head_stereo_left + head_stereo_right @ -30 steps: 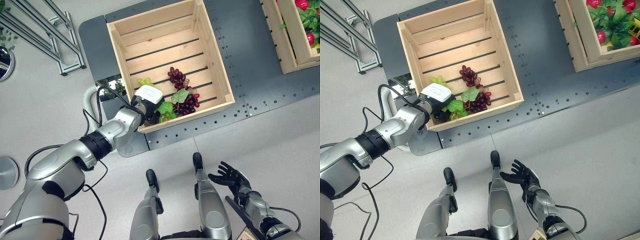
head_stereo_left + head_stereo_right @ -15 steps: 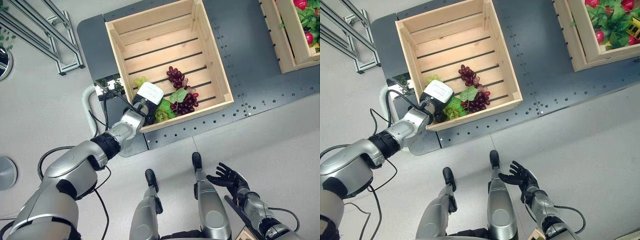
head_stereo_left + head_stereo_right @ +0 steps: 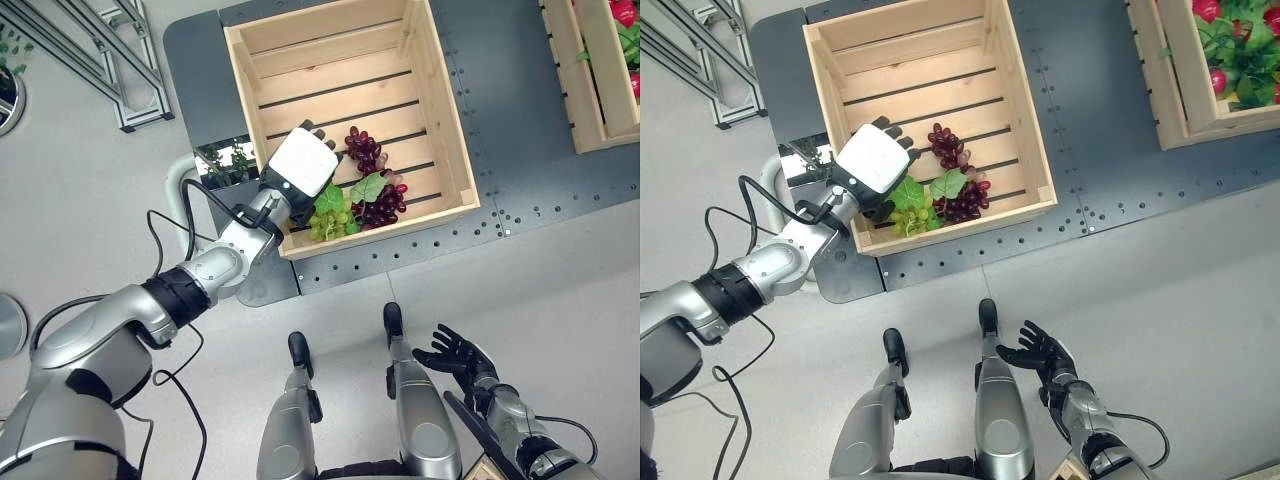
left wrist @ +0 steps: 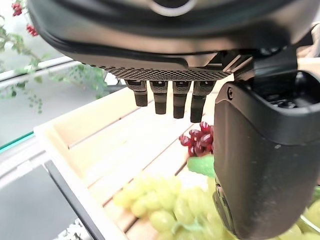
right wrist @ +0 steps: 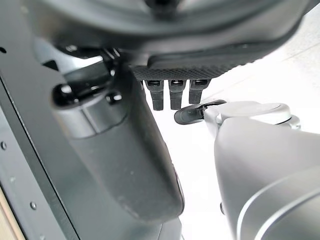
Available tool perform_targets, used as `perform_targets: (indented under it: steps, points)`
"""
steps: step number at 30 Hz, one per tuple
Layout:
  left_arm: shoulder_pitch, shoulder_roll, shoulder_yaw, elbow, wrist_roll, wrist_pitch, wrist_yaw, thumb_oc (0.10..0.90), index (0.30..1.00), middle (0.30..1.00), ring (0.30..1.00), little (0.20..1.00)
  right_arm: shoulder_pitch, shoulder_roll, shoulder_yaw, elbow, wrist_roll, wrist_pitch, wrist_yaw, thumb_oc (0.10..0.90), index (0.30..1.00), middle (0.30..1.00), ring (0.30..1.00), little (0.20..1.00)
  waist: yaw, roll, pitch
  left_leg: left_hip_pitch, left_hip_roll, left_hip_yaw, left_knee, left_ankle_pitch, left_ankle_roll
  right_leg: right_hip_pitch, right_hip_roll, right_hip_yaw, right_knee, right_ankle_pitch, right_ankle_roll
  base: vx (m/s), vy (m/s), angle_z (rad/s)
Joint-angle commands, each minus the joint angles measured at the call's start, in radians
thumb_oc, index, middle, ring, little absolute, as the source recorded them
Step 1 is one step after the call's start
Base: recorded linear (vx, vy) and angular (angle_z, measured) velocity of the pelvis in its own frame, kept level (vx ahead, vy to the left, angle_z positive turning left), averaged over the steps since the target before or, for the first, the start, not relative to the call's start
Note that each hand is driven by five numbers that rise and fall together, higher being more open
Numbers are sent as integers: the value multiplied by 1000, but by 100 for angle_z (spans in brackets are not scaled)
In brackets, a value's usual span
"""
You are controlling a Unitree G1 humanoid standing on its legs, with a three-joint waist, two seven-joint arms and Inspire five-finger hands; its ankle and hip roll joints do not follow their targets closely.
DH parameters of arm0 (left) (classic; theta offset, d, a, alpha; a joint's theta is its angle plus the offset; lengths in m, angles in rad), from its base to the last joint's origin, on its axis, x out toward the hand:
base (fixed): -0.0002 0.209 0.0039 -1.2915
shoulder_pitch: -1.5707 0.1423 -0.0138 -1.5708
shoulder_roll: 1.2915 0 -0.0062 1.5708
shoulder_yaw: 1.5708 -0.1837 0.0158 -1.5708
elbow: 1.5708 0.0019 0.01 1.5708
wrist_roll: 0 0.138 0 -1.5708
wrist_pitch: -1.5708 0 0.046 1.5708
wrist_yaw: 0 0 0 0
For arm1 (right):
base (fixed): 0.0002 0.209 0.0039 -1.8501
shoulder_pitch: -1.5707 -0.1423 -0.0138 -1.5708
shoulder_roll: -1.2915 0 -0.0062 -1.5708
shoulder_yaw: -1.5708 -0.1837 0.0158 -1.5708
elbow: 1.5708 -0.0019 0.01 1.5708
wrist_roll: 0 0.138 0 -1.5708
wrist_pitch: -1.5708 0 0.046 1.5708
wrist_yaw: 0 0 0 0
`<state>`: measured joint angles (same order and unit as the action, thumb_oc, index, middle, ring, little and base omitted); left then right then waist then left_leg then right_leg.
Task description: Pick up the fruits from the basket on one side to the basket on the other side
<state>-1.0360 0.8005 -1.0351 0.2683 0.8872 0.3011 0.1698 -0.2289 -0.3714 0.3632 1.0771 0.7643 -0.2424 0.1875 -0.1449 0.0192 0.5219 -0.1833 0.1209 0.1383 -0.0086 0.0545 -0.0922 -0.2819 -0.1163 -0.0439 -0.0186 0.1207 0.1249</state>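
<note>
- Left hand [image 3: 301, 165] poised over the near-left part of the wooden crate [image 3: 437, 95], white back plate turned up, fingers straight and spread, nothing in the grasp
- From the left wrist view, fingertips [image 4: 174, 102] hanging free above the slats, thumb [image 4: 260, 165] standing apart from them, green grapes [image 4: 172, 205] lying on the crate floor just below and not touched
- Green grapes [image 3: 328, 226] resting against the crate's near wall, close to its left corner, partly tucked under the hand
- Dark red grapes [image 3: 378, 200] lying just beside the green bunch, toward the crate's middle, a few green leaves [image 3: 367, 187] lying over the place where the two bunches meet
- Crate sitting on a dark grey platform [image 3: 520, 150] dotted with rivets, the rest of its slatted floor bare wood
- Second wooden crate [image 3: 1180, 75] standing well apart on the robot's right on the same platform, holding red fruit [image 3: 1206, 10] among green leaves
- Right hand [image 3: 1040, 352] held at about platform height, well away from both crates, fingers loosely spread, holding nothing
- Metal frame [image 3: 95, 45] of grey bars on the floor beyond the platform's left end
- No readable writing, label or brand mark made out on the crates, the fruit or the white hand plate
</note>
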Motion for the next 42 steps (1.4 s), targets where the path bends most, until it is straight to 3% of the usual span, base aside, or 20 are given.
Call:
perform_targets:
  steps: [1, 8, 19, 26, 28, 36, 42]
  points:
    - [-108, 59, 94, -62, 95, 41, -34, 800, 900, 900, 900, 900, 56, -14, -41, -30, 53, -34, 22, 800, 900, 900, 900, 900, -9, -8, -2, -92, 5, -9, 130, -21, 30, 16, -5, -29, 45, -24, -29, 7, 3, 5]
    - [-137, 52, 41, -54, 98, 47, -200, 800, 900, 900, 900, 900, 49, -14, -42, -8, 52, -40, 37, 800, 900, 900, 900, 900, -18, -9, -2, -90, 6, 1, 132, -21, 30, 18, -3, -25, 42, -19, -26, 2, 2, 3]
    - [-172, 1, -30, 34, 18, 29, -243, 800, 900, 900, 900, 900, 33, -14, -21, 14, 51, -47, 49, 800, 900, 900, 900, 900, -32, -15, -2, -95, 13, 14, 137, -20, 26, 14, 1, -16, 40, -18, -26, 0, 0, 0]
    - [-174, -53, -36, 153, -54, 28, -80, 800, 900, 900, 900, 900, 22, -11, -3, 6, 50, -43, 42, 800, 900, 900, 900, 900, -42, -26, -2, -103, 15, 26, 133, -18, 27, -2, 5, -9, 42, -15, -26, -2, 1, 0]
    - [-162, -85, -22, 262, -93, 1, 40, 800, 900, 900, 900, 900, 20, -8, 8, -1, 53, -47, 40, 800, 900, 900, 900, 900, -48, -37, -2, -121, 19, 32, 145, -16, 25, -22, 8, -5, 51, -14, -26, -17, 3, -5]
    - [-133, -179, 1, 575, -143, -99, 253, 800, 900, 900, 900, 900, 10, 1, 40, -21, 56, -47, 32, 800, 900, 900, 900, 900, -64, -65, -2, -170, 32, 48, 172, -13, 20, -73, 13, -3, 71, -12, -28, -6, -3, -3]
    - [-129, -219, 15, 741, -145, -129, 350, 800, 900, 900, 900, 900, 5, 9, 57, -37, 64, -53, 25, 800, 900, 900, 900, 900, -75, -80, -2, -190, 38, 57, 181, -12, 16, -97, 17, -2, 79, -11, -28, -6, -5, -4]
